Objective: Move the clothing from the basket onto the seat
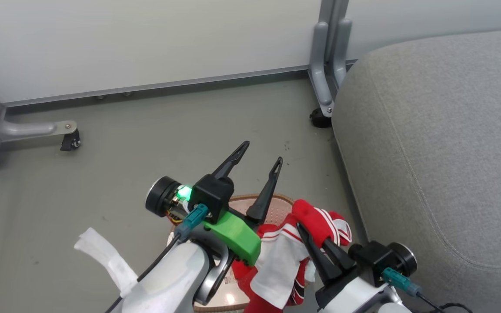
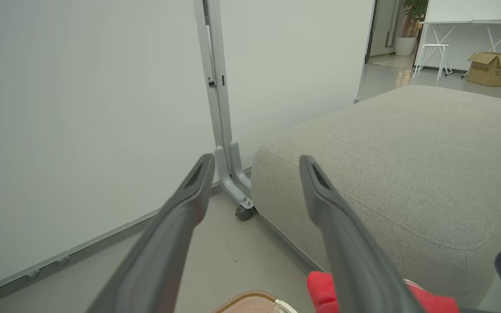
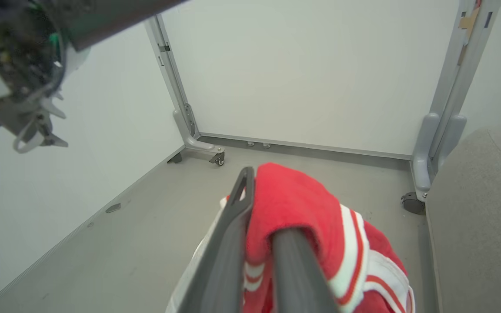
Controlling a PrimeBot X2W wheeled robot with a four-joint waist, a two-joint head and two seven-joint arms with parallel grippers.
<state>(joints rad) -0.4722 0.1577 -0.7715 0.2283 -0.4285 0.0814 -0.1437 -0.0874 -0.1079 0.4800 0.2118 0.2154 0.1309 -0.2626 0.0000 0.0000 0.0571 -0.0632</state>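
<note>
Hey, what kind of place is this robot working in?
Probably an office or lab test corner: white partition panels on grey frames with castors stand beside a grey seat, and beyond them are a white table, a cardboard box and a potted plant.

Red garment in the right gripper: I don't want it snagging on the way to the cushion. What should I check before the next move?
1. Right gripper shut on the red-and-white garment: ok.
2. Garment's hanging end free of the basket: cannot tell, the arms hide it.
3. Left gripper open, holding nothing: ok.
4. Left arm apart from the hanging fabric: cannot tell; they overlap in the head view.
5. Grey seat close on the right gripper's right side: ok.
6. Basket emptied: cannot tell, its inside is mostly hidden.
</note>
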